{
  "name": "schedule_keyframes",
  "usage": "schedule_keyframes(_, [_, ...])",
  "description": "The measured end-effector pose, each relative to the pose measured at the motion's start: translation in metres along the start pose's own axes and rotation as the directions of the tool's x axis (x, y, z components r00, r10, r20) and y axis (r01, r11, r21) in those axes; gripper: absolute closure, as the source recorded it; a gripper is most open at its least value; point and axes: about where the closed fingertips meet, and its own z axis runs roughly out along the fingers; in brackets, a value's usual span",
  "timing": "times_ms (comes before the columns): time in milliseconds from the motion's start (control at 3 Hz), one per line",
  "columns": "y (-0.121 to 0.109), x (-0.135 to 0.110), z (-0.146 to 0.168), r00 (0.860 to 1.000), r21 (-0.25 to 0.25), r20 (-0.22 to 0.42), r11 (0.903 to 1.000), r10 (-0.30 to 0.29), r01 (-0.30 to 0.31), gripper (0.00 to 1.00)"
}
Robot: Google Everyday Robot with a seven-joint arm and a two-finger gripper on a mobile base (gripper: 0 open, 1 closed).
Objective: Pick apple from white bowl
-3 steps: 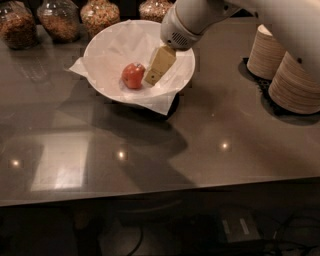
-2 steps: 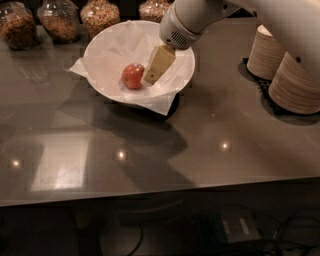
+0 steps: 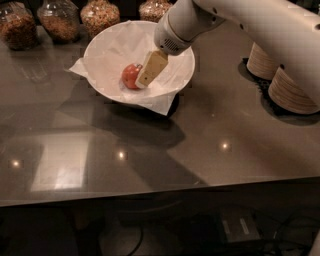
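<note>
The apple (image 3: 130, 76), small and red-orange, lies in the white bowl (image 3: 177, 75), left of the bowl's middle, on crinkled white paper whose corners stick out over the rim. My gripper (image 3: 145, 79) reaches down into the bowl from the upper right on the white arm. Its beige tip lies against the apple's right side and covers part of it. The apple rests on the paper.
Several glass jars of grains and nuts (image 3: 100, 15) stand along the back edge behind the bowl. Stacks of beige paper bowls (image 3: 292, 92) stand at the right on a dark mat. The dark glossy table (image 3: 150, 160) runs to its front edge below.
The gripper has moved slightly left and down inside the bowl, closer onto the apple's right side. The apple and bowl have not moved.
</note>
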Motion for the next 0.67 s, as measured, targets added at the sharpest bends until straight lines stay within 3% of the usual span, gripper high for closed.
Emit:
schedule_keyframes(333, [-0.007,0.000,0.017,1.000,0.012,0.017,0.9998,0.014,-0.014,0.04])
schedule_keyframes(667, [-0.010,0.001,0.037,0.999,0.007,0.027,0.9992,0.038,-0.039,0.23])
